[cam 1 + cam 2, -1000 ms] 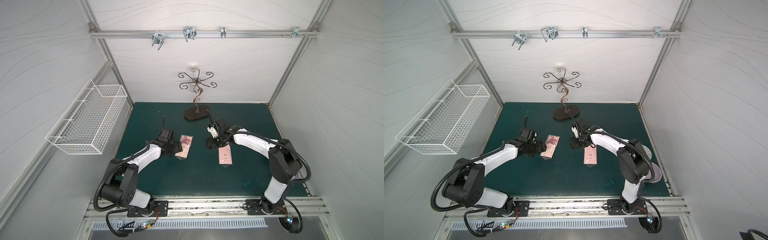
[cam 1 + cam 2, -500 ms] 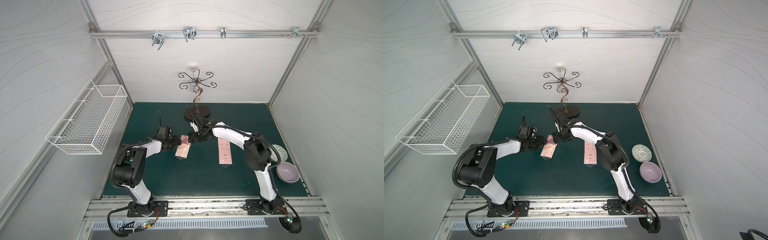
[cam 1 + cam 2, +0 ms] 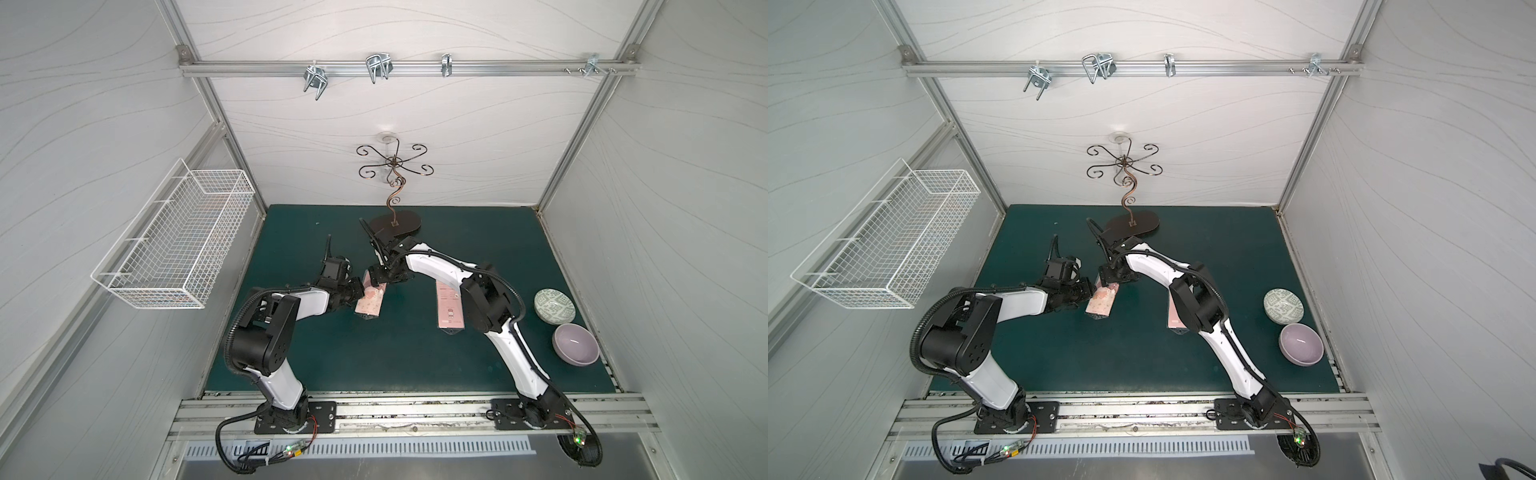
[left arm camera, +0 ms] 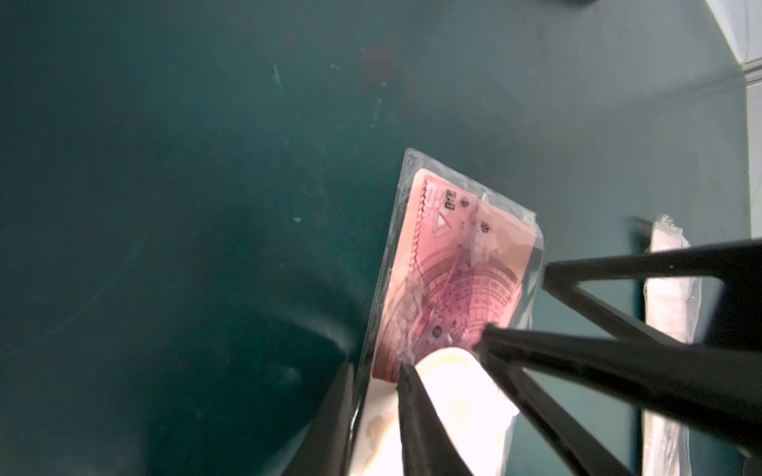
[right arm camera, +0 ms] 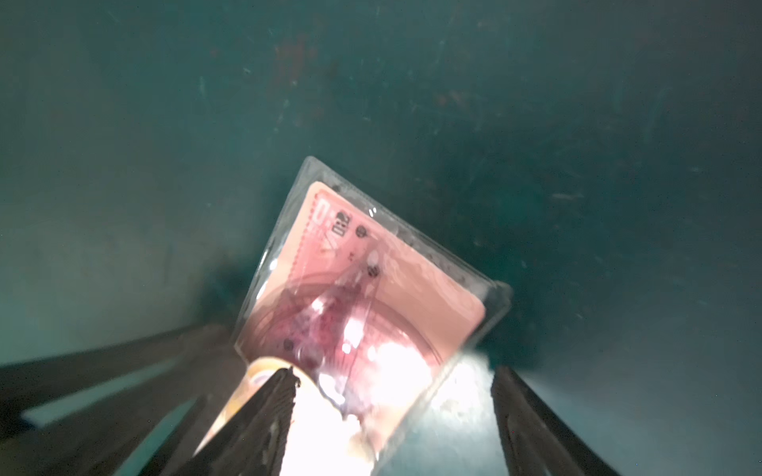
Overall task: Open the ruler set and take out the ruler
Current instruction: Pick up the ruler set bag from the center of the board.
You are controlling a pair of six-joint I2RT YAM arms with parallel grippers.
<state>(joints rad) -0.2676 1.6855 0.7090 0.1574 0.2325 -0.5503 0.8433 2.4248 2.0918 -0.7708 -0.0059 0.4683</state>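
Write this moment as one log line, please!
left gripper: shut on pouch | right gripper: open at pouch end | ruler: inside

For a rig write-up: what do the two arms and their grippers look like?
Left arm and right arm match: white link shells, black joint housings, black corrugated cables looping alongside, black base plates on an aluminium rail. The jaws are slim, black, open-framed struts. No markings legible.

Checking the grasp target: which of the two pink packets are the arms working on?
The left-side pink packet, between the left end effector and right end effector; the right-side pink packet lies untouched.
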